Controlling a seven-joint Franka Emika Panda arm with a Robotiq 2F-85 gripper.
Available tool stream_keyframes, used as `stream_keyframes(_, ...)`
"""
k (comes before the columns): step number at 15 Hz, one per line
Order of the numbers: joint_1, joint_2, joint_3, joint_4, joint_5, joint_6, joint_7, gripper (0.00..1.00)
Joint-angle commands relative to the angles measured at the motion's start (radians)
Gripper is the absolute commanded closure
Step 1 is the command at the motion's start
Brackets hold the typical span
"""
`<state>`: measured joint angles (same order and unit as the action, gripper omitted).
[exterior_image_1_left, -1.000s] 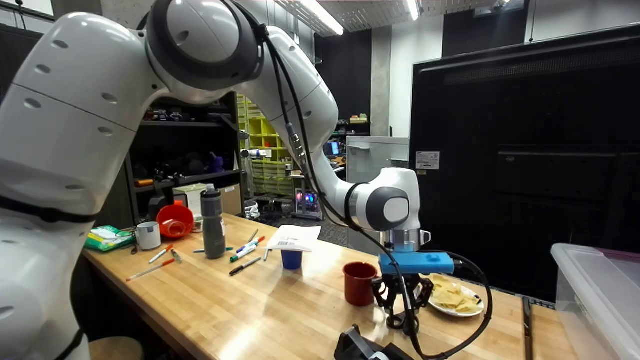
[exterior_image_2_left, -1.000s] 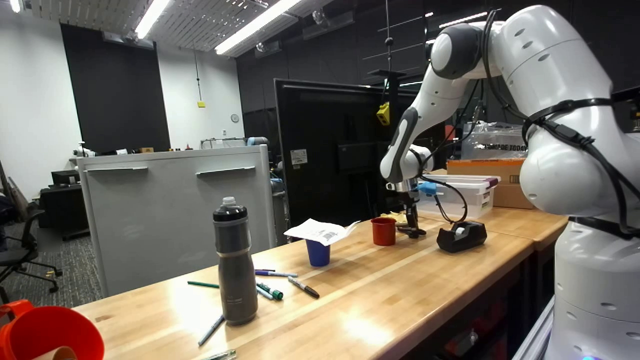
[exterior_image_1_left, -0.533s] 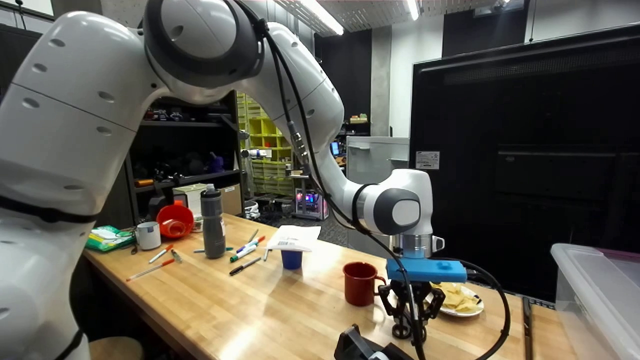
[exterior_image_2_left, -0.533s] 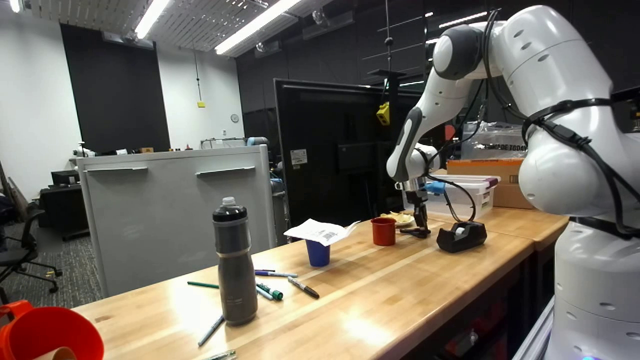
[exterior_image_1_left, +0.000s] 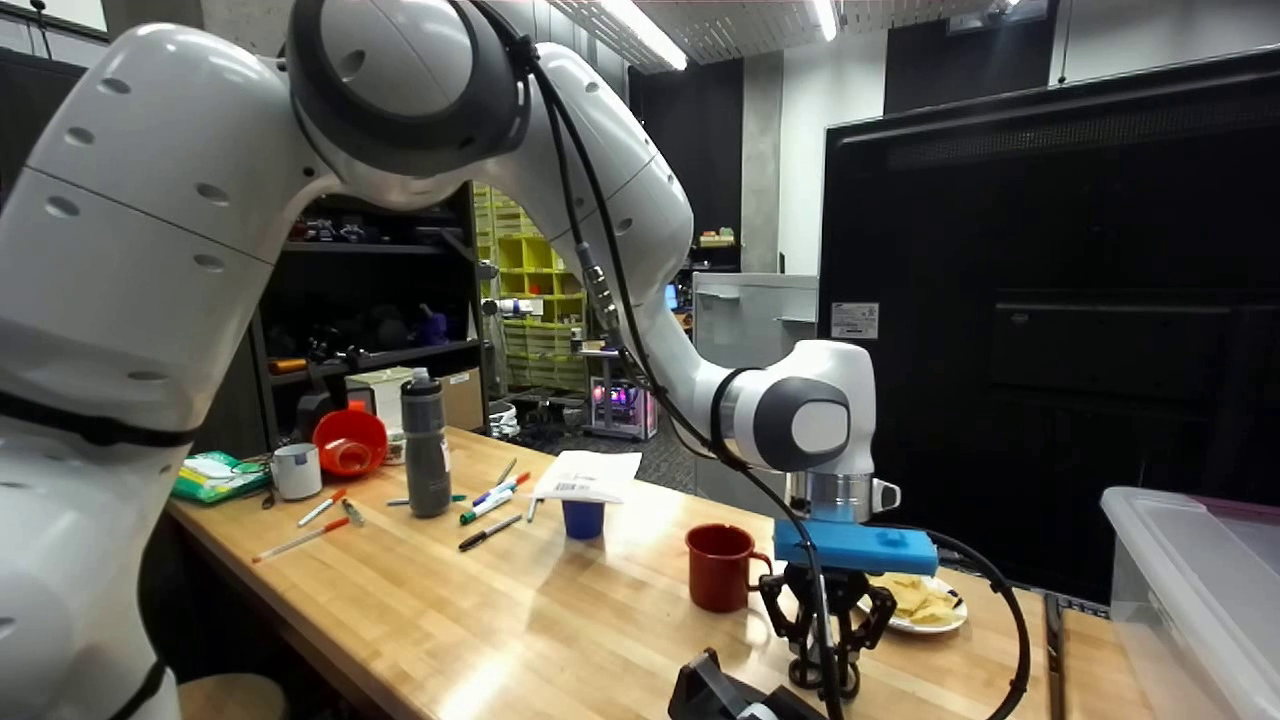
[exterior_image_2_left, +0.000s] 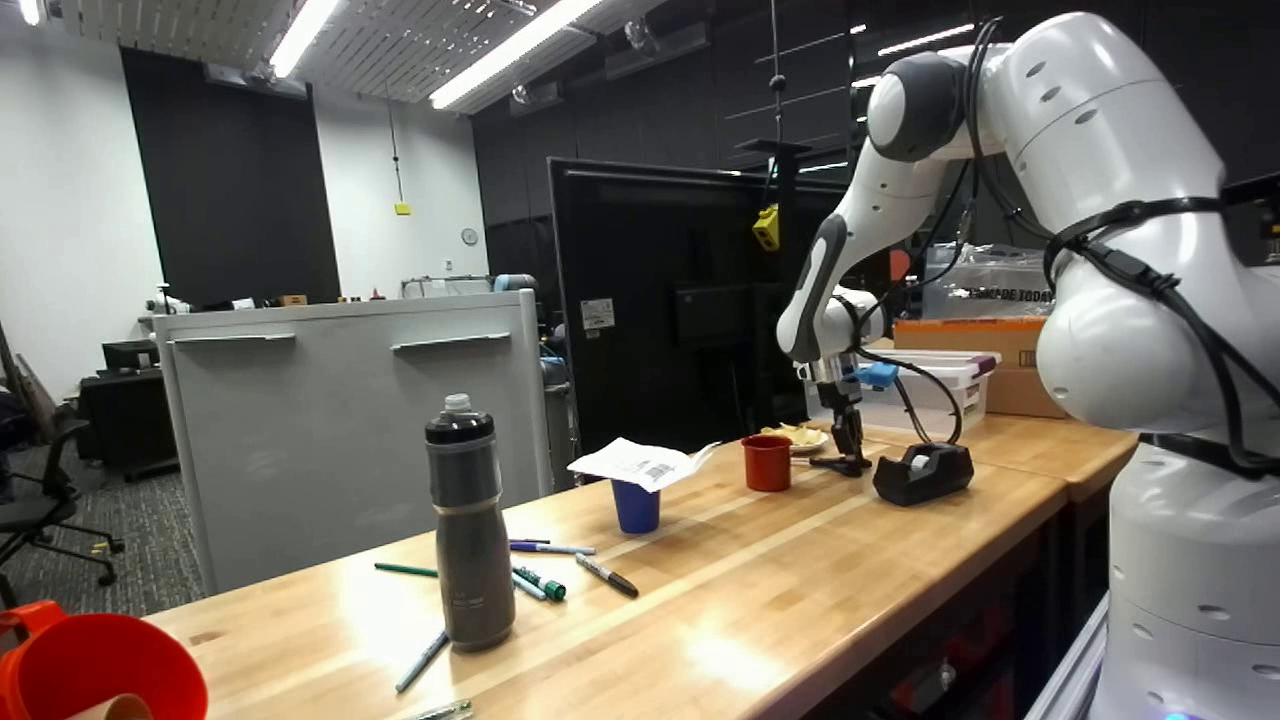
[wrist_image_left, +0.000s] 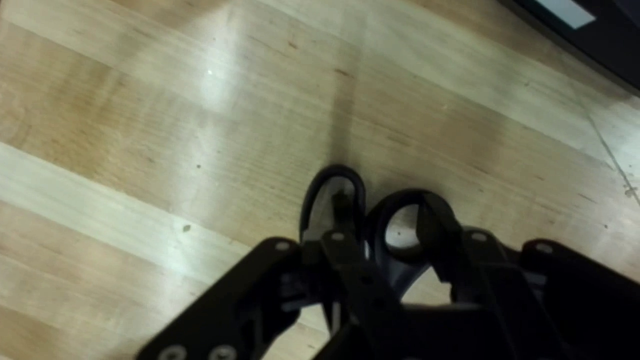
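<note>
- My wrist view gives me both handle loops of the scissors (wrist_image_left: 376, 225) up close; the blades are largely hidden, and in both exterior views the scissors look small and dark.
- An exterior view shows me the white mug (exterior_image_1_left: 297, 472) and green packet (exterior_image_1_left: 215, 478) at the left, seen nowhere else.
- I get the whole tape dispenser (exterior_image_2_left: 922, 480) in just one picture; elsewhere the frame edge crops it.
- The scissors are directly under my pincer (wrist_image_left: 387, 220), which is narrowed onto them: one finger at the left loop's opening, one at the right loop's right side. Whether they touch the worktop (wrist_image_left: 125, 225) I can't tell.
- They sit between the red mug (exterior_image_2_left: 767, 467) and the tape dispenser.
- Counted: one pair of scissors, one red mug, one plate (exterior_image_1_left: 935, 627) of chips (exterior_image_1_left: 925, 603), one sports bottle (exterior_image_2_left: 473, 540), one blue cup (exterior_image_2_left: 637, 510) under one paper sheet (exterior_image_2_left: 635, 462).
</note>
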<state>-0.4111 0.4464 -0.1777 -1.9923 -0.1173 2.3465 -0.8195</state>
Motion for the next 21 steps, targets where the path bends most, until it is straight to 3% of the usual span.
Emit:
stream_keyframes(1, 0.010, 0.017, 0.016, 0.021, 0.019, -0.026, 0.010, 0.57)
stream_keyframes(3, 0.012, 0.022, 0.021, 0.030, 0.019, -0.034, 0.008, 0.57)
stream_keyframes(4, 0.012, 0.026, 0.025, 0.036, 0.020, -0.036, 0.006, 0.64)
stream_keyframes(5, 0.012, 0.026, 0.027, 0.038, 0.020, -0.038, 0.004, 0.82)
stream_keyframes(6, 0.012, 0.028, 0.028, 0.040, 0.021, -0.039, 0.002, 0.84)
stream_keyframes(8, 0.008, 0.033, 0.031, 0.043, 0.024, -0.040, 0.002, 0.99)
stream_keyframes(10, 0.004, 0.035, 0.029, 0.050, 0.026, -0.045, 0.001, 0.94)
stream_keyframes(17, -0.007, 0.018, 0.025, 0.045, 0.036, -0.047, 0.007, 0.94)
stream_keyframes(21, -0.022, -0.050, 0.015, 0.028, 0.109, -0.104, 0.061, 0.94)
